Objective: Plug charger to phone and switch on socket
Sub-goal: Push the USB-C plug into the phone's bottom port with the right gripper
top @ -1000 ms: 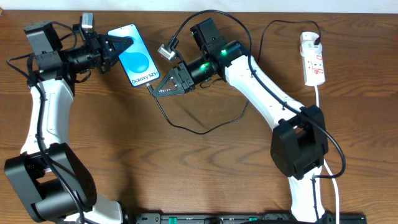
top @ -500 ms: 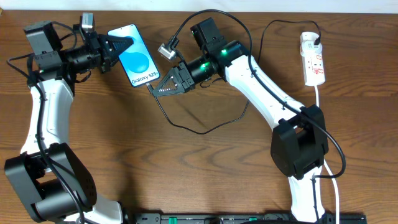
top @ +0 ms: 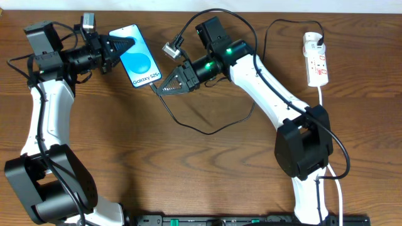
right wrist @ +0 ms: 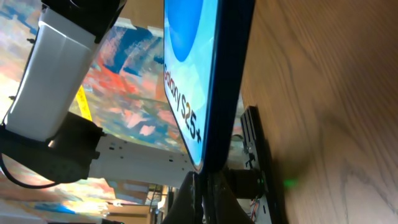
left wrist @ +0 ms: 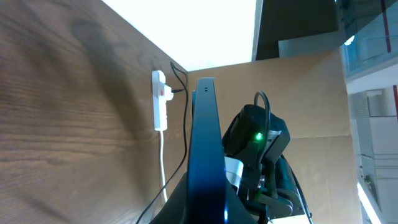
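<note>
Phone (top: 139, 55) gripped near the tabletop's (top: 157, 176) far edge, left of centre, with the charger (top: 207, 132) at its lower end.
The left pincer (top: 125, 47) pinches the phone on edge. The right pincer (top: 157, 88), pressed together, seems to hold the charger's plug at the phone's end, though the plug is hidden. The socket (top: 316, 59) lies by the far right corner.

Glossy-screened phone (top: 141, 61), matt grained wooden table (top: 188, 169)
</note>
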`<action>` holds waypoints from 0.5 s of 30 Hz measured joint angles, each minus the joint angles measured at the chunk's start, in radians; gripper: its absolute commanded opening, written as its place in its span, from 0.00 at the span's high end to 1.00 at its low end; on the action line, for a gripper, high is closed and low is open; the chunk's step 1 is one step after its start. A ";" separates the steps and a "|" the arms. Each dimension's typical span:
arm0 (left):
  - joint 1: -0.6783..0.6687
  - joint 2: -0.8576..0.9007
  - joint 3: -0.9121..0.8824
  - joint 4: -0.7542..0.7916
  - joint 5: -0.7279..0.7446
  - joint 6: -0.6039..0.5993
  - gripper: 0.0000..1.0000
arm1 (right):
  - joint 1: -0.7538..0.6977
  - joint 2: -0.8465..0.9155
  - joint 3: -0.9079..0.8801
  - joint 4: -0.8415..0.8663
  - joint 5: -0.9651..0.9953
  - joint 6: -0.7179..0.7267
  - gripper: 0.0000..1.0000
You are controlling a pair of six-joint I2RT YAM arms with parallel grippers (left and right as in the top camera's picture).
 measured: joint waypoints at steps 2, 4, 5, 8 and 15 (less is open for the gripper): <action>0.000 0.000 0.000 0.008 -0.002 0.000 0.93 | 0.000 0.000 0.000 -0.005 -0.001 0.000 0.99; 0.000 0.000 0.000 0.011 -0.005 0.000 0.93 | 0.000 0.000 0.000 -0.005 -0.001 0.000 0.99; 0.000 0.000 0.000 0.011 -0.005 0.000 0.92 | 0.000 0.000 0.000 -0.005 -0.001 0.000 0.99; 0.000 0.000 0.000 0.013 -0.011 0.000 0.93 | 0.000 0.000 0.000 -0.005 -0.002 0.000 0.99; 0.000 0.000 0.000 0.015 -0.043 0.001 0.93 | 0.001 0.000 -0.001 -0.005 -0.022 0.000 0.99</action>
